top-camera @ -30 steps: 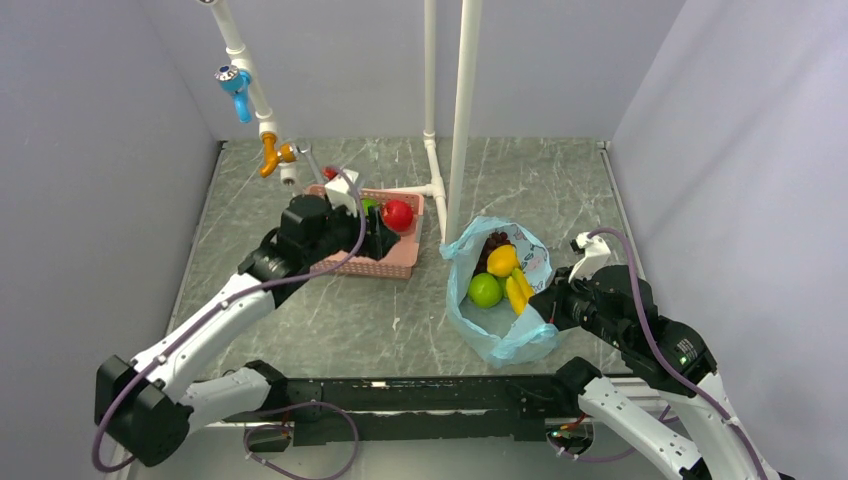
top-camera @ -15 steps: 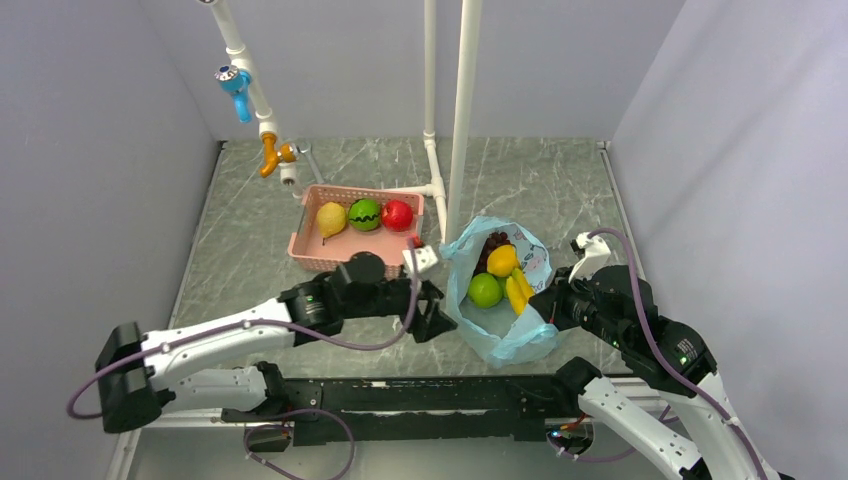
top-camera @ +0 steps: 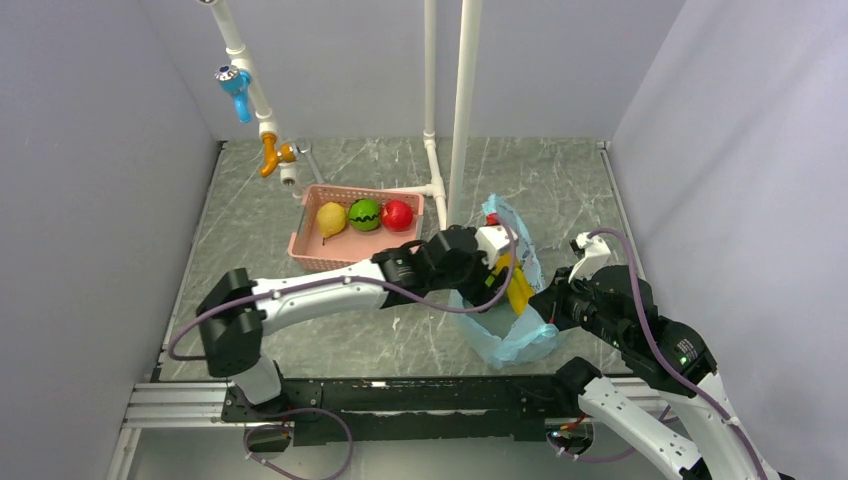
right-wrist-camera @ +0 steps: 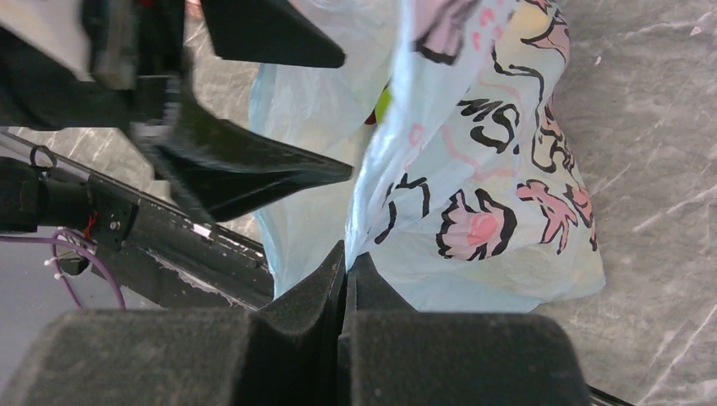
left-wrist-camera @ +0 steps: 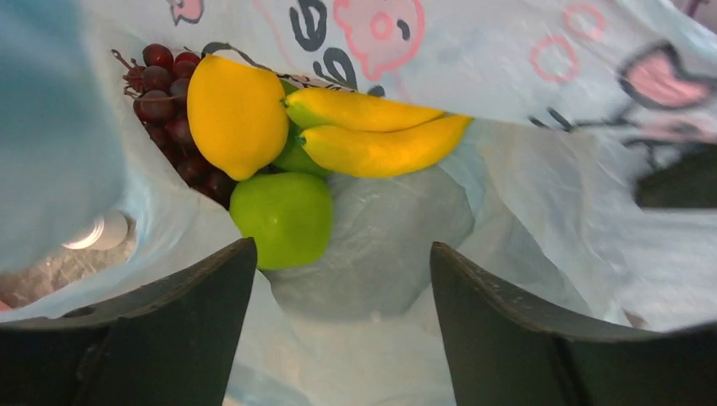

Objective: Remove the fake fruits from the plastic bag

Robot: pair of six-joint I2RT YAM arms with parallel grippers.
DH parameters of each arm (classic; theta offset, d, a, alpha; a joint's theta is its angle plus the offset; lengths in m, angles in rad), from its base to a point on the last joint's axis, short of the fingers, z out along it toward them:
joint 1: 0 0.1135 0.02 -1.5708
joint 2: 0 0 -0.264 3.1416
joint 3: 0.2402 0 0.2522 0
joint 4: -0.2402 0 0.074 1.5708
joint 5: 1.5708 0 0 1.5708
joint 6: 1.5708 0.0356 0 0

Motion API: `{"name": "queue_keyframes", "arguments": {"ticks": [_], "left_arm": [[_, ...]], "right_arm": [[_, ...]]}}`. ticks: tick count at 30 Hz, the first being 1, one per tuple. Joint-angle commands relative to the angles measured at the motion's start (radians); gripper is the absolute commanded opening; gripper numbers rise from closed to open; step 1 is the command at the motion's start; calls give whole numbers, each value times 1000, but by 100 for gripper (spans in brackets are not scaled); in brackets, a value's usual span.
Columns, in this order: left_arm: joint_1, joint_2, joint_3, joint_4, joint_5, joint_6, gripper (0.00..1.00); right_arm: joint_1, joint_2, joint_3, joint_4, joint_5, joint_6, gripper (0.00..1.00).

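Observation:
The light-blue plastic bag (top-camera: 510, 335) lies open on the table, right of centre. Inside it the left wrist view shows a green apple (left-wrist-camera: 283, 216), a yellow lemon-shaped fruit (left-wrist-camera: 237, 114), yellow bananas (left-wrist-camera: 380, 139) and dark grapes (left-wrist-camera: 165, 93). My left gripper (left-wrist-camera: 342, 288) hangs open in the bag's mouth, just short of the green apple, with nothing between its fingers (left-wrist-camera: 169, 330). My right gripper (right-wrist-camera: 347, 264) is shut on the bag's (right-wrist-camera: 473, 169) near edge and holds it up. A pear (top-camera: 331, 218), a watermelon (top-camera: 364, 214) and a red apple (top-camera: 397, 214) lie in the pink basket (top-camera: 345, 258).
A white upright pipe (top-camera: 463, 110) stands just behind the bag. A second pipe with a blue tap (top-camera: 237, 80) rises at the back left. Grey walls close both sides. The black rail (top-camera: 400, 395) runs along the near edge.
My left arm has swung from the pink basket rightwards to the bag, and its open jaws now sit in the bag's mouth. The right gripper has kept its hold on the bag.

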Motion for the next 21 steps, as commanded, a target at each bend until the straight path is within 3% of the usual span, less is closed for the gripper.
{"name": "queue_keyframes", "arguments": {"ticks": [1,10,14,21], "left_arm": [[-16,91,108,-93,-32,61,83],[-35,109,72,-26,-62,42,75],[-36,171,61,10,-83,31,79],[-36,278,102,-53,-257,86,91]], "right_arm": [[1,-9,2,41,-4,-6,0],[1,-8,1,38,-9,-5,0],[2,-5,9,30,-17,1,0],[2,-10,5,24,-25,10,0]]}}
